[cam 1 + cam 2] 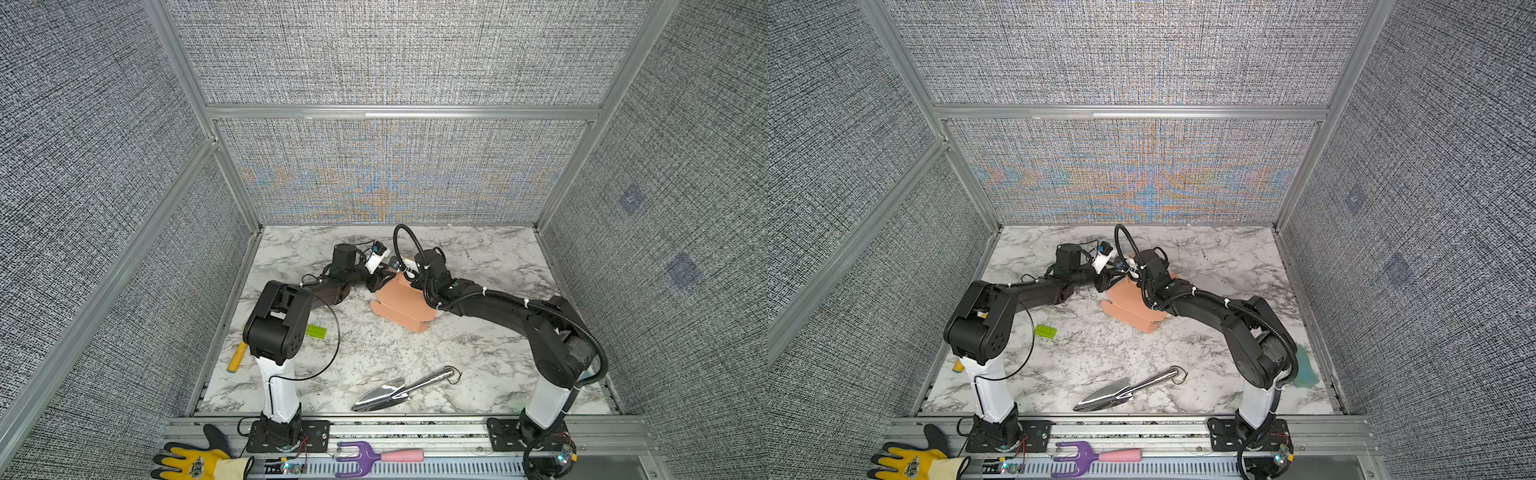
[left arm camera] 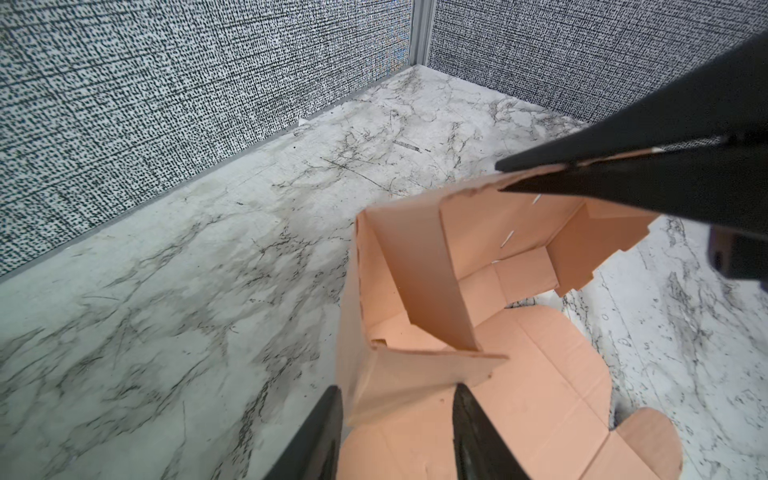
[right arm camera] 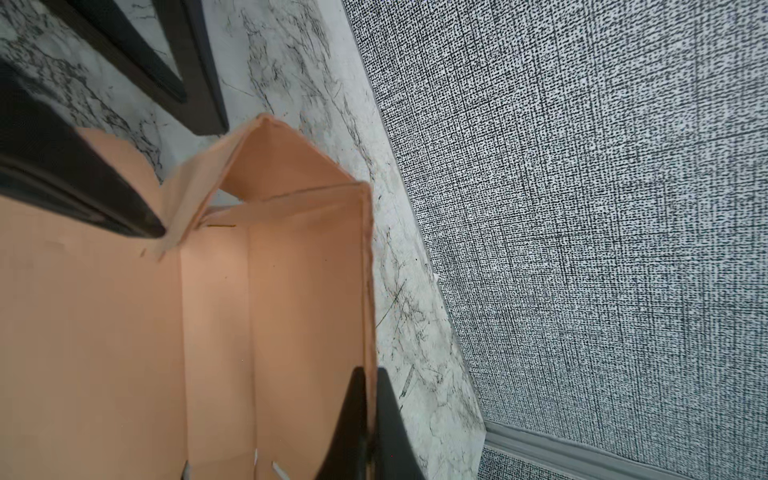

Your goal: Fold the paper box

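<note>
The paper box (image 1: 401, 305) sits half folded between 2 tools.
The right tool (image 3: 370, 374) pinches 1 upright wall; the left tool (image 2: 397, 390), spread, straddles the adjoining flap; the lid panel lies flat on the worktop (image 1: 374, 353), unfolded.

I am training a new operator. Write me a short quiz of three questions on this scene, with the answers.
1. True or false: the right gripper is shut on a wall of the paper box.
2. Fill in: the left gripper has its jaws ____, with cardboard showing between them.
3. The metal trowel lies: A inside the paper box; B on the table, nearer the arm bases; C in the left gripper.
Key: 1 true; 2 open; 3 B.
</note>
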`<state>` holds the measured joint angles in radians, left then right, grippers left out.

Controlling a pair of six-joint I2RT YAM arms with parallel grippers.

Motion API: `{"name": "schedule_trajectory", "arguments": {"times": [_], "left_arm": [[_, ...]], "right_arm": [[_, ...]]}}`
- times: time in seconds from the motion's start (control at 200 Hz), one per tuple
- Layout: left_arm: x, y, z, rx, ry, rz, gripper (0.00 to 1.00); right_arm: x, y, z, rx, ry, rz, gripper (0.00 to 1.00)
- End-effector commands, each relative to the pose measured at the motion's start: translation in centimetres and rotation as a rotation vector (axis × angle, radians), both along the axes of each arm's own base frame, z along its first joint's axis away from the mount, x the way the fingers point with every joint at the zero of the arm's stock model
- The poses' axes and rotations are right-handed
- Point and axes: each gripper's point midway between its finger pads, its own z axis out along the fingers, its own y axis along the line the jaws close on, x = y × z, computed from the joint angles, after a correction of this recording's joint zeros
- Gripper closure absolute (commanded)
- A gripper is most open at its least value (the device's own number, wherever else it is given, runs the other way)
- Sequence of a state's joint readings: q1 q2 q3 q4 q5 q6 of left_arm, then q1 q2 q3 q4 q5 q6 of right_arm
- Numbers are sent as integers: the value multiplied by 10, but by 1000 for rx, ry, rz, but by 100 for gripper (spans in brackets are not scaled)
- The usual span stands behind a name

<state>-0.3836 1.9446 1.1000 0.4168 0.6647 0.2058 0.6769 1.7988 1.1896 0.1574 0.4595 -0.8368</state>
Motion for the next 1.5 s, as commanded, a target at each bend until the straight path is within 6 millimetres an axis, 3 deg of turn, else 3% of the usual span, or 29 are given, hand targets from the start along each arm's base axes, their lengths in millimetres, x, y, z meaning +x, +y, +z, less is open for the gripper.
{"name": "schedule_trajectory", "arguments": {"times": [0.0,0.34,0.73,0.946,1.181,1.271,1.306,1.491], "left_arm": [[4,-1,8,-7,-29,1,55],[9,1,-1,15,4,30,57],[25,36,5,2,66,241,56],[30,40,-8,25,93,266,56],[43,43,-25,86,119,294,56],[47,41,-19,83,112,297,55],[48,41,-34,98,140,297,55],[57,38,-38,106,158,299,54]], "right_arm": [[1,0,-2,-3,-2,-8,100],[12,-2,-4,-115,-117,-62,100],[15,3,0,-185,-249,-47,100],[16,9,3,-219,-340,-43,100],[14,11,5,-219,-366,-35,100],[13,12,4,-214,-369,-30,100],[13,12,4,-208,-368,-28,100],[9,13,8,-174,-357,-15,100]]}}
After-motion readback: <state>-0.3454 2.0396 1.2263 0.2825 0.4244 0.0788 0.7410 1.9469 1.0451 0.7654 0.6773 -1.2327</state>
